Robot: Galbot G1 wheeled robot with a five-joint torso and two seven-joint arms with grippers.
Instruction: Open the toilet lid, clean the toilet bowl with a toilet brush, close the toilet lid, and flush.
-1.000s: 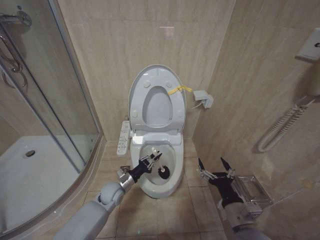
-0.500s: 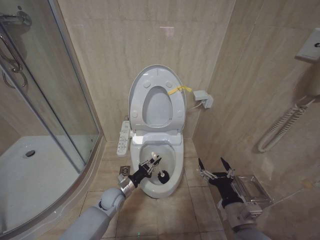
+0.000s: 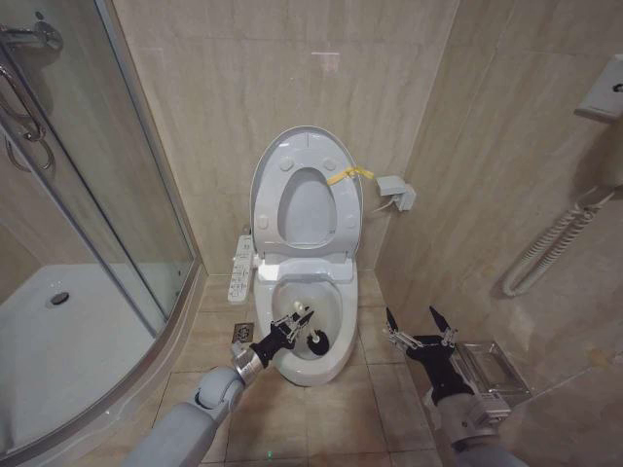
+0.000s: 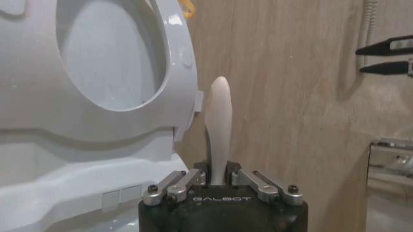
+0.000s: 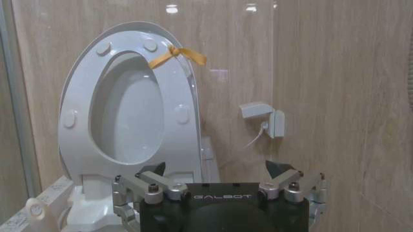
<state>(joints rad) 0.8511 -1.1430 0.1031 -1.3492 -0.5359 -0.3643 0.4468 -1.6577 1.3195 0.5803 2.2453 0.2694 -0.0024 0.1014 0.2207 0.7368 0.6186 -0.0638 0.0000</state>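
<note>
Two steps remain after this scrub: from my head camera the toilet lid stands upright against the tiled wall, so opening is done, closing and flushing are not. My left gripper clamps the toilet brush, its black bristles down inside the glossy oval toilet bowl. My right gripper waits beside the bowl, fingers spread wide. Left wrist: the smooth white handle rises between my closed fingers. Right wrist: the yellow strap is knotted at the lid's edge.
</note>
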